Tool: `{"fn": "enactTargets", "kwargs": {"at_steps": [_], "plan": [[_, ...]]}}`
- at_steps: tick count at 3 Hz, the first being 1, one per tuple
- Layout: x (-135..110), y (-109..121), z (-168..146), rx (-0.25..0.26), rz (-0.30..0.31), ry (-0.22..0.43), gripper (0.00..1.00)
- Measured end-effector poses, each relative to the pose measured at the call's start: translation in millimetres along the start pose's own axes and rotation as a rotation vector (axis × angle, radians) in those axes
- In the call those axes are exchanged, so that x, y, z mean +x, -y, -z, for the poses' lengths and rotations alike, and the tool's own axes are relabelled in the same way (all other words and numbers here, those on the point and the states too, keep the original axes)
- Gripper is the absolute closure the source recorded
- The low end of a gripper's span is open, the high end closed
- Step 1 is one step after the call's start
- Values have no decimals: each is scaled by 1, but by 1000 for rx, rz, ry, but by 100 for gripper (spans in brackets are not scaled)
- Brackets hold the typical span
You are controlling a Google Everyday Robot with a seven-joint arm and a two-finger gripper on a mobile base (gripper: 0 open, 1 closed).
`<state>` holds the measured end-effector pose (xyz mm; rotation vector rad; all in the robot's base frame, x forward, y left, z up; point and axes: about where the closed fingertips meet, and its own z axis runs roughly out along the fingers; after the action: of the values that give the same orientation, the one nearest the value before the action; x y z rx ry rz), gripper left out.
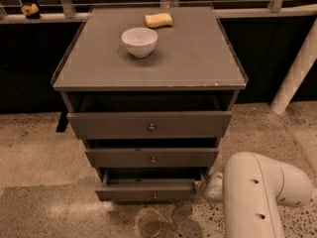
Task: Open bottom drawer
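**Gripper at the right end of the bottom drawer**

I am looking down on a grey-brown cabinet [198, 58] that fills the middle of the frame. The bottom drawer [133, 192] sits low in the centre, its slim front standing out from the carcass with a dark gap showing above it. Its small round knob [154, 196] is at mid-front. The middle drawer [124, 157] and the top drawer [109, 124] above it also stand forward of the frame, each with dark space over it.

My arm [252, 197] comes in white and bulky from the lower right corner. The gripper [202, 185] is at the drawer's right end, at the front's upper corner and mostly hidden behind the wrist. I cannot tell whether the claw is released or clenched, but it touches the end of the drawer's front.

On the cabinet top, a white bowl [139, 41] stands upright left of centre. A yellow sponge [159, 20] lies near the back edge, apart from the bowl. The speckled floor [39, 152] has a round dark mark [151, 224] below the drawer.
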<state>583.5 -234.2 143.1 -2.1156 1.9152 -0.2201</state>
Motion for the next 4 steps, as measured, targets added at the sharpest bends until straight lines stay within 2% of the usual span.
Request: {"fn": "enactTargets", "kwargs": {"at_steps": [3,4], "plan": [[0,-7,3,3,1,6,100],[-3,-21,6,-20,-12,8,100]]}}
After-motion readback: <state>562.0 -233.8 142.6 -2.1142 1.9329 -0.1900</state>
